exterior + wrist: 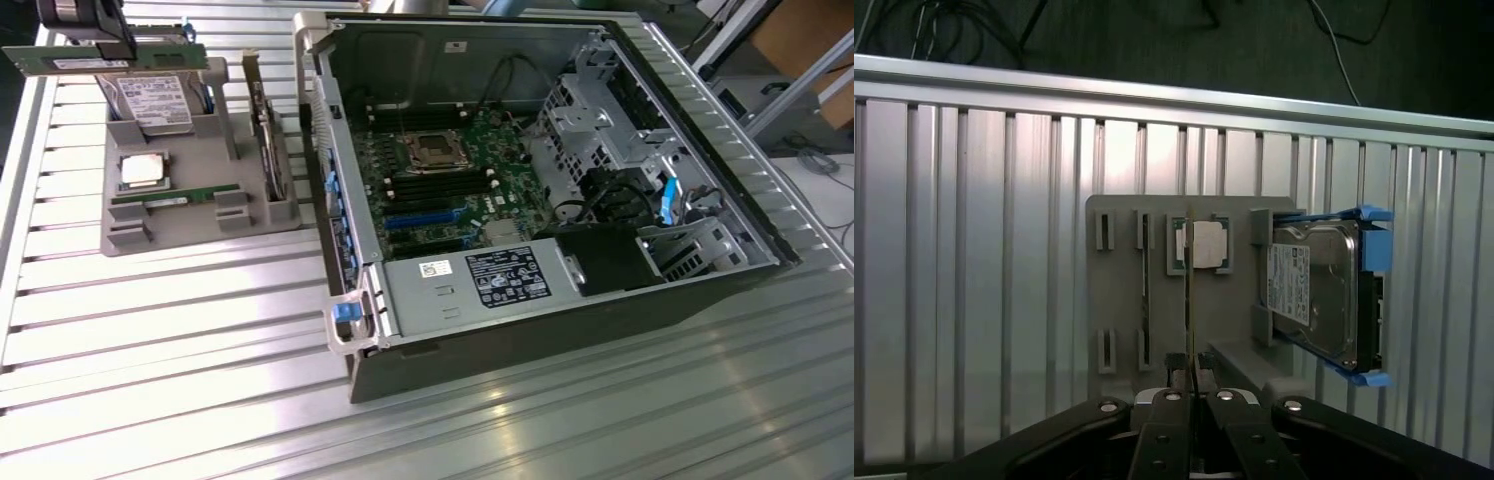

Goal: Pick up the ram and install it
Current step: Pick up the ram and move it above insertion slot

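Already we hold the ram (54,60), pinched edge-on in our narrowly closed gripper (1194,382) above the grey holder (174,215) at the corner of the worktop (200,320) on the exterior view's left; seating it on the motherboard (454,180) is not yet done.

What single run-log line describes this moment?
hand: shut on long thin green ram stick | position: above grey plastic parts tray | second green ram stick: in tray | open metal computer case: hand apart from it

Table (160,400): ribbed aluminium, bright glare at 12 o'clock.
Floor (1104,40): dark, at 12 o'clock, cables (1334,45) across it.
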`<state>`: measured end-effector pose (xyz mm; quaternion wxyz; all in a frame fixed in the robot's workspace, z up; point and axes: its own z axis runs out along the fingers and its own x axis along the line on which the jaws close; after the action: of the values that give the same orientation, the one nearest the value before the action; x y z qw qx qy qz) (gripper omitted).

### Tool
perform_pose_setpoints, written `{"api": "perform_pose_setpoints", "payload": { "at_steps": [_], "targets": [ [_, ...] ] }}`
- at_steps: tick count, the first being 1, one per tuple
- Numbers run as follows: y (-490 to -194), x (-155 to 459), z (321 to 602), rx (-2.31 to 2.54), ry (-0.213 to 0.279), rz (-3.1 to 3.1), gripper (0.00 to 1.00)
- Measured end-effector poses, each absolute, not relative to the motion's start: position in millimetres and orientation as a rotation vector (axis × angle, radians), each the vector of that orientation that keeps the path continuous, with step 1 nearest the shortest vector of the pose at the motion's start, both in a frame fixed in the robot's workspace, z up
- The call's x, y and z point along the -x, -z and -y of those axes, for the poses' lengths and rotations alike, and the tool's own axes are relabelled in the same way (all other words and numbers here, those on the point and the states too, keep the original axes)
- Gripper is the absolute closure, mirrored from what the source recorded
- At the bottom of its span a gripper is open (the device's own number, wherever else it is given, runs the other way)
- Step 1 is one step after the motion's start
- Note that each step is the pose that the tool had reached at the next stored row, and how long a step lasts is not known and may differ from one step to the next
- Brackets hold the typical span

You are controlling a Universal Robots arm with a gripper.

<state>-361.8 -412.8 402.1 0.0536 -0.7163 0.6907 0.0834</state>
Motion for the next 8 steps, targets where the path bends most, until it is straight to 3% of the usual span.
{"api": "perform_pose_setpoints", "payload": {
  "at_steps": [8],
  "targets": [
    [-408.9, 361.8, 412.9, 2.174, -0.258, -2.096, 0.88]
  ]
}}
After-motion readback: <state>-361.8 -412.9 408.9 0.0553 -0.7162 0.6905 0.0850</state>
